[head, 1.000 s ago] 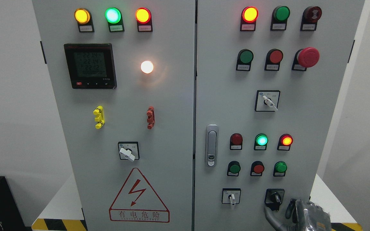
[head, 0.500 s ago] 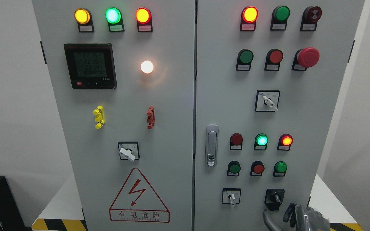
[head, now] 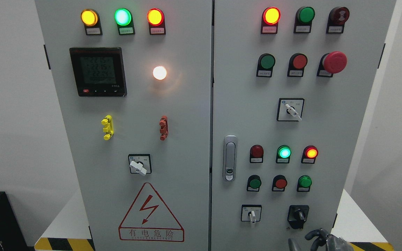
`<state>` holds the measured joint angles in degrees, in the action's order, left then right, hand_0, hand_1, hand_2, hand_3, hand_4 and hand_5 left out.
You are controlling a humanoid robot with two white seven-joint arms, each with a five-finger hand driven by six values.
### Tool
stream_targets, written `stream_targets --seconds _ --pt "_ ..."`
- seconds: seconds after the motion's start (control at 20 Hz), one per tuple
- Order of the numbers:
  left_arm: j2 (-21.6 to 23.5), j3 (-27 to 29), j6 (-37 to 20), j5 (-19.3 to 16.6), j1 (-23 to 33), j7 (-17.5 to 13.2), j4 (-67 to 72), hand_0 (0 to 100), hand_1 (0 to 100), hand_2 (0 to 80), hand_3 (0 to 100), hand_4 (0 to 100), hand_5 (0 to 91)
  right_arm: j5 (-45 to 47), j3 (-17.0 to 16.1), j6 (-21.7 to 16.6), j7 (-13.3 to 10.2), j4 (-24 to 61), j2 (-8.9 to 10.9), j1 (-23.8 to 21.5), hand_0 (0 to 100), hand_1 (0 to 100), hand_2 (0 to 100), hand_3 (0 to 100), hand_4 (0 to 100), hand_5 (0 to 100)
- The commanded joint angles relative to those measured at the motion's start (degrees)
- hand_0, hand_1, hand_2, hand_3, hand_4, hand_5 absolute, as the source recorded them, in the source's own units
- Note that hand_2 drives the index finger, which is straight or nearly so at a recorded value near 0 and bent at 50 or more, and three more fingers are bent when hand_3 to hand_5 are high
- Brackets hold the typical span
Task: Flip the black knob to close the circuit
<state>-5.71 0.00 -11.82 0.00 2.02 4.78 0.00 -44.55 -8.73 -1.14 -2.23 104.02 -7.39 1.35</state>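
Note:
The black knob (head: 298,216) sits at the lower right of the grey cabinet's right door (head: 243,104), its handle pointing down and slightly right. My right hand (head: 318,240) shows at the bottom edge, just below and right of the knob, apart from it. Its dark fingers (head: 313,234) are loosely curled and hold nothing. The left arm is out of view.
A white selector switch (head: 252,214) sits left of the black knob. Lit green (head: 284,152) and red (head: 311,152) lamps and push buttons are above. A door latch (head: 230,157) is at the door's left edge. The left door carries a meter (head: 98,71) and warning triangle (head: 150,214).
My right hand has dropped down and away from the black knob, sinking toward the bottom edge. The knob and lamps look unchanged.

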Motion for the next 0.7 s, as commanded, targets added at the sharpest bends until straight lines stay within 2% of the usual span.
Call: stream_targets --seconds 0.0,0.2,0.4,0.55,0.65 --pt "0.0 -1.23 0.31 -1.23 0.0 0.05 1.23 0 0 0.0 0 0 0.0 15.26 0.46 -2.37 -0.15 5.05 -0.08 -4.5 0 16 25 48 41 27" --pt "0.0 -1.23 0.22 -1.23 0.0 0.05 1.23 0 0 0.0 0 0 0.0 25.28 0.99 -2.72 0.12 6.9 -0.08 -7.5 0 15 17 34 29 19" --pt "0.0 -1.23 0.22 -1.23 0.0 0.05 1.23 0 0 0.0 0 0 0.0 34.78 1.96 -7.55 0.82 6.9 0.01 -10.04 0 15 13 27 22 14" --pt "0.0 -1.23 0.22 -1.23 0.0 0.05 1.23 0 0 0.0 0 0 0.0 37.78 2.22 -10.27 5.12 6.99 0.01 -11.28 0 13 8 21 14 4" --pt "0.0 -1.23 0.22 -1.23 0.0 0.05 1.23 0 0 0.0 0 0 0.0 38.92 2.31 -11.42 6.88 6.99 0.01 -11.89 0 12 3 15 5 0"
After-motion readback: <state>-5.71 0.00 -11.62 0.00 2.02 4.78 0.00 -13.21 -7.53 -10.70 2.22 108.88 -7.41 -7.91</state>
